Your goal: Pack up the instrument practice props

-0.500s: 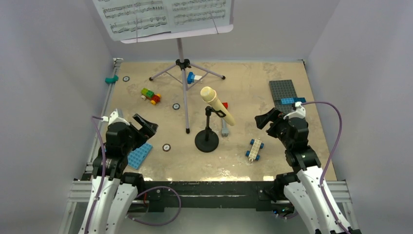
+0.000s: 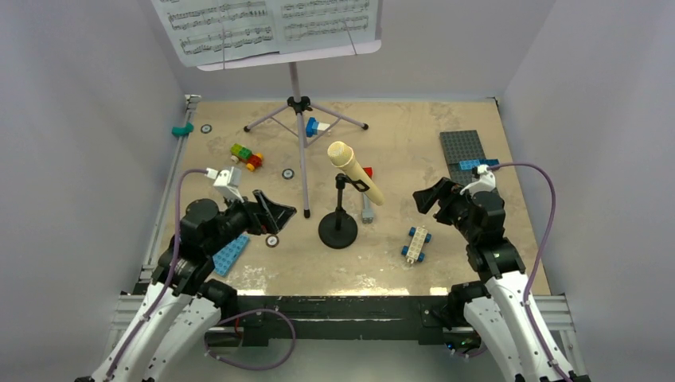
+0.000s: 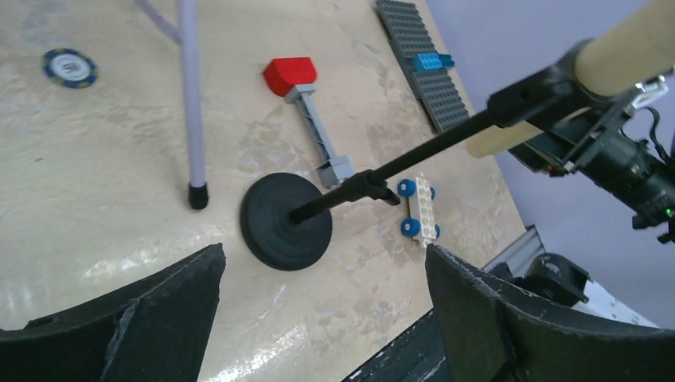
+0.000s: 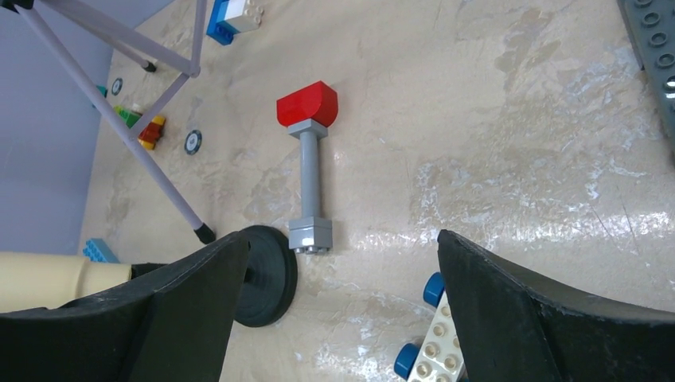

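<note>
Sheet-music pages (image 2: 267,24) spread across the upper left of the overhead view, resting on the desk of the lilac music stand (image 2: 296,83), whose tripod legs splay over the back of the sandy worktop (image 2: 398,135). At the far left edge a teal piece (image 2: 182,129) lies by the rail, and lower down a blue studded plate (image 2: 229,254) sits flat beside the left arm. The left gripper (image 2: 280,216) hovers just right of that plate with its fingers spread wide and nothing between them. In its wrist view the round base of the black mic stand (image 3: 285,221) shows in the gap ahead of the fingers, untouched. A cluster of coloured bricks (image 2: 247,156) sits left of the tripod's long front leg, whose foot stands near the mic stand's base. That stand is upright at centre frame, and the cream-yellow microphone (image 2: 356,173) is clipped in its top, tilted with its head towards the upper left. Just right of the base lies a red-and-grey piece (image 2: 367,203), then a white wheeled brick (image 2: 415,243) lower down. The right gripper (image 2: 426,195) hangs right of these, also wide and holding nothing. A grey studded plate (image 2: 463,151) lies flat in the upper right with a small blue brick (image 2: 477,164) on it.
</note>
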You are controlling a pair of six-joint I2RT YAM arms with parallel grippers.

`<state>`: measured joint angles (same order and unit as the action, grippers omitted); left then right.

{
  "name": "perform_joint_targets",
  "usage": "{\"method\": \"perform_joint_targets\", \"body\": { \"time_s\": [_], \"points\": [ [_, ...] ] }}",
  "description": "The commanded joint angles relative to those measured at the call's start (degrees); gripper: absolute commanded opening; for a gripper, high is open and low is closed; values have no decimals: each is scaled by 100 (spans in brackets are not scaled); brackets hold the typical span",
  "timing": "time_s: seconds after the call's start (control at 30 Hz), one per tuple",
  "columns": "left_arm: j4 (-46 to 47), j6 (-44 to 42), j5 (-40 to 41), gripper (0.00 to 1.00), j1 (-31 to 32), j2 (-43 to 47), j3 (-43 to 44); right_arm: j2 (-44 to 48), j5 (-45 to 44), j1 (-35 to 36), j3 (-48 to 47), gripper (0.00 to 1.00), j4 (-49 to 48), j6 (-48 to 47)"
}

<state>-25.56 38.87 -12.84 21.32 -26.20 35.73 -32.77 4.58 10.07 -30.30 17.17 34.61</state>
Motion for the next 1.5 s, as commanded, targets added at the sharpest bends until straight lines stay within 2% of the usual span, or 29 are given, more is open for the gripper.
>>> {"method": "perform_joint_targets", "body": {
  "time_s": [0.0,0.13,0.23,0.3,0.43,0.63,1.17,1.37,1.47],
  "points": [
    [1072,-567,-137,100,698,-571,251,-70,347,-5,-257,93,-137,-237],
    [2042,-1168,217,94,1511,-902,-84,-85,477,-5,-240,92,-137,-302],
    [4160,-1661,187,91,1853,-745,-950,-154,632,4,-220,91,-184,-314],
    [4691,-1899,139,90,1920,-867,-1045,-203,725,4,-243,91,-181,-334],
    [4596,-2680,-143,84,2066,-1436,-545,-156,779,4,-274,91,-89,-380],
    [4801,-3157,-344,80,2115,-2051,-108,-36,863,4,-268,91,1,-370],
    [5237,-3360,-774,71,2113,-3464,517,174,966,48,-223,90,173,-332],
    [5275,-3464,-863,59,2113,-3740,661,197,945,57,-239,90,213,-341],
    [5288,-3467,-914,49,2119,-3782,666,225,931,57,-231,90,229,-334]
  ]
}}
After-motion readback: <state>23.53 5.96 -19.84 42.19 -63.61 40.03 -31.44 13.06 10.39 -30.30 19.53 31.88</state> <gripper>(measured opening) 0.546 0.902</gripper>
